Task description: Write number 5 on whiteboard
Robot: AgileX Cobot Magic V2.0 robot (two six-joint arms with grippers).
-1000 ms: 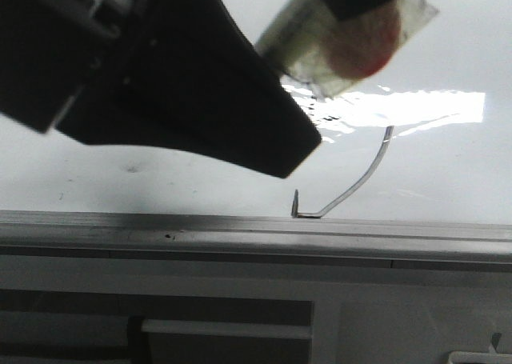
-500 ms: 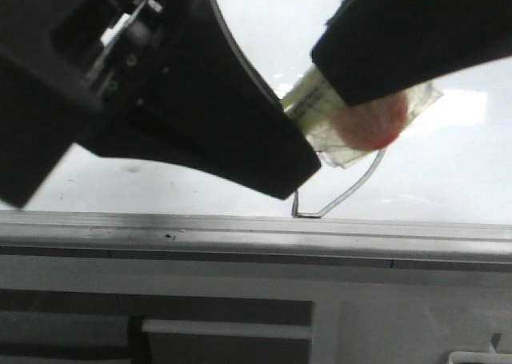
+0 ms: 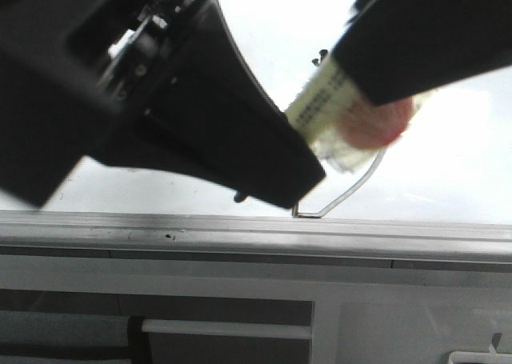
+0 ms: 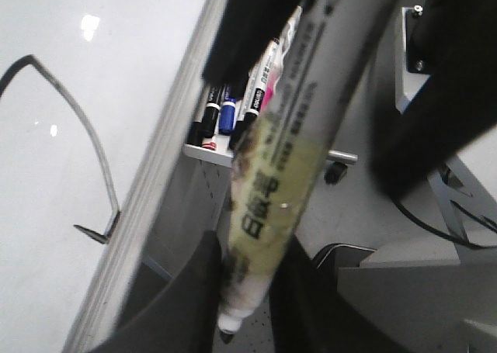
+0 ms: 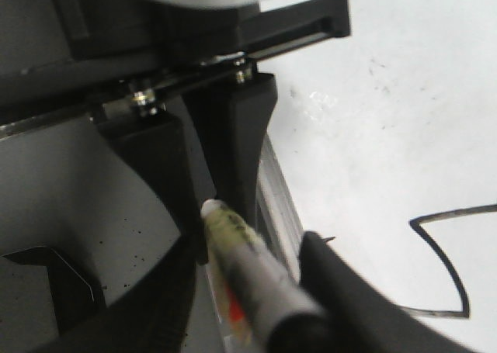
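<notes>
The whiteboard (image 3: pixel 448 164) is glossy white with a grey metal frame edge (image 3: pixel 240 230). Part of the number 5 (image 3: pixel 352 190), its thin black bowl and small hook, shows just above the frame; it also shows in the left wrist view (image 4: pixel 85 136) and the right wrist view (image 5: pixel 446 268). My right gripper (image 3: pixel 364 92) is shut on a marker (image 3: pixel 320 104) with yellowish tape and a red patch. My left gripper (image 3: pixel 308 176) has its fingers closed on both sides of the marker's nib end (image 4: pixel 248 291). The marker is off the board, over the frame edge.
A small shelf with several markers (image 4: pixel 233 112) hangs below the board's frame. Grey cabinet fronts (image 3: pixel 240 324) stand under the board in the front view. A black cable (image 4: pixel 435 221) and the right arm's dark body (image 4: pixel 435 97) are close to my left gripper.
My left gripper has moved right and down to the marker's end. My right gripper has come down with the marker, from above the glare to the stroke.
</notes>
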